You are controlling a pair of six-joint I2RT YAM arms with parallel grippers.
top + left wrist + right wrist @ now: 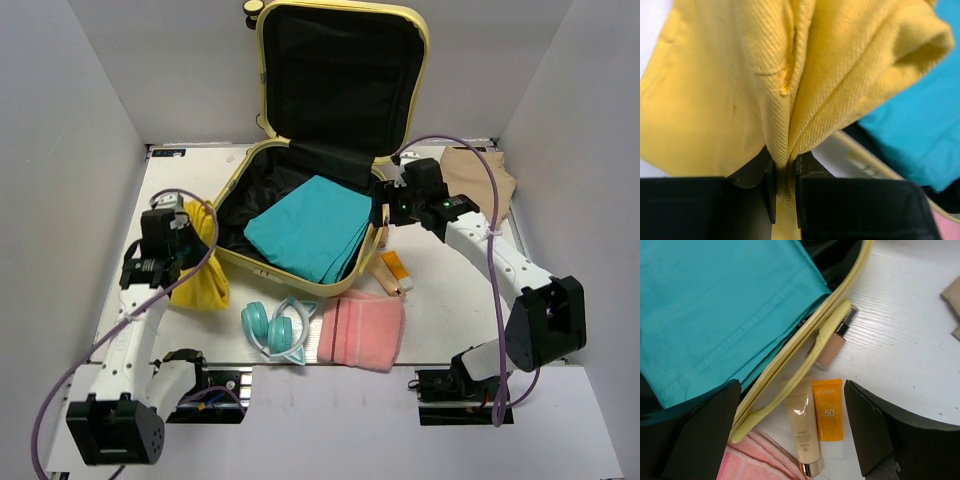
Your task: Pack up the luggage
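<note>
The luggage, a pale yellow suitcase, lies open mid-table with its lid standing up at the back. A folded teal cloth lies inside it. Left of the case, my left gripper is shut on a fold of a yellow cloth; the left wrist view shows the fabric pinched between the fingers. My right gripper hangs open at the case's right rim, above an orange sunscreen tube and a beige tube lying on the table.
A small foundation bottle lies against the case's rim. A pink towel and teal headphones lie in front of the case. A tan cloth sits at the back right. Grey walls close in the table's sides.
</note>
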